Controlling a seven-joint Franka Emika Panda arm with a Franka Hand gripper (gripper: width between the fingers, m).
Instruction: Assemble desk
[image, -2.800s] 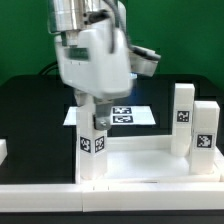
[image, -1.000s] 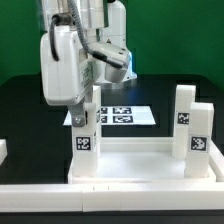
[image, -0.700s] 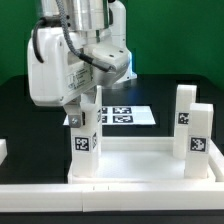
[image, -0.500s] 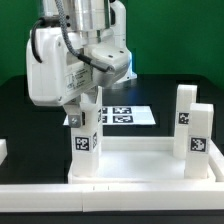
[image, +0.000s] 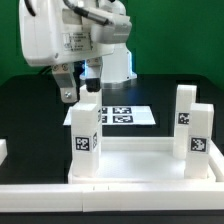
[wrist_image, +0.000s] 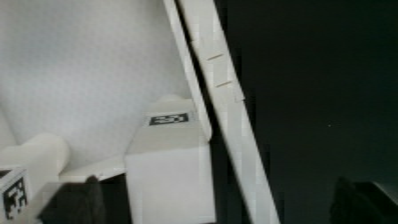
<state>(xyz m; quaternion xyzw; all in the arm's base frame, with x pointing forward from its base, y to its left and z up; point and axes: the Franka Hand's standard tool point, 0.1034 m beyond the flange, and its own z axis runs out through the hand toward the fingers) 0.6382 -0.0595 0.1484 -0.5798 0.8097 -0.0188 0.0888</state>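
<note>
My gripper (image: 78, 90) hangs spread and empty just above the leg (image: 87, 140) standing in the desk top (image: 130, 160); dropping carelessly, a finger could clip and tilt it.

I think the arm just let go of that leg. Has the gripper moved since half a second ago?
Yes. The gripper has risen off the leg and shifted toward the exterior view's left, judged against the marker board.

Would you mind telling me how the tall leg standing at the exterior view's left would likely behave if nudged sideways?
The leg is tall, narrow and blocky, so probably stiff. If merely seated in the desk top, it may tip rather than slide. The smooth white plastic looks somewhat slippery.
</note>
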